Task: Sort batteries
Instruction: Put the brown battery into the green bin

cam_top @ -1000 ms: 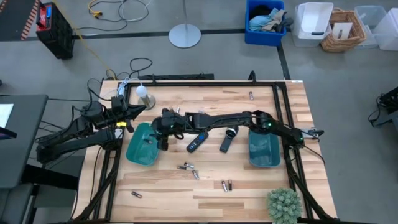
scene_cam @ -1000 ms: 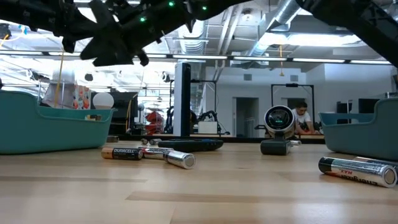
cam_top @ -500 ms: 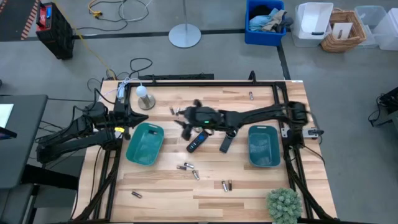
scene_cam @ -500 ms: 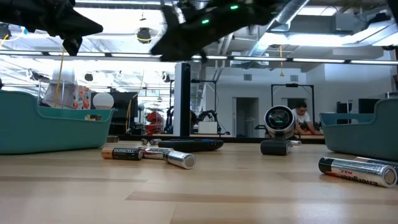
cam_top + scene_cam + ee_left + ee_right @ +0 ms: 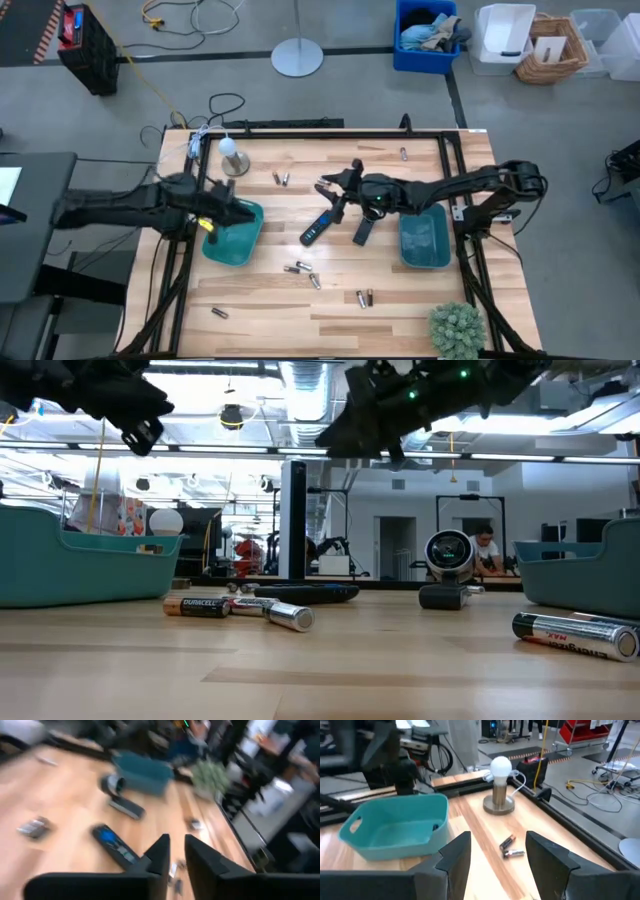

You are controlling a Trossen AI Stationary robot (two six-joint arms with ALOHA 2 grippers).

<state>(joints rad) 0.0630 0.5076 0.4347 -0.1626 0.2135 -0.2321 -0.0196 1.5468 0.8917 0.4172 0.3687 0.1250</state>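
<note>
Nearest first: a spiky green plant [image 5: 457, 329] sits at the near right corner of the pale wood-plank counter [image 5: 420, 300].

Count of loose batteries [image 5: 303, 267] on the counter: ten, all small cylinders, dark or silvery.
- one alone near the left front
- two side by side near the front middle
- three in a loose cluster just beyond those; one has a copper-and-black jacket, one is bright metal
- two beside each other farther back
- one alone near the far edge
- one by my right gripper's fingertips

Teal plastic trays: two, rounded rectangles, left tray [image 5: 238, 245] and right tray [image 5: 423, 245]. Between them lie one flat black remote [image 5: 317, 228] and one black flashlight [image 5: 365, 228] with a round head.

My left gripper [image 5: 175, 851] hangs over the left tray's far-right part, fingers only narrowly parted, nothing between them. My right gripper [image 5: 497, 840] hovers above the counter just beyond the remote, fingers half open and empty.

Farthest: one white bulb on a round metal base [image 5: 233, 160].
</note>
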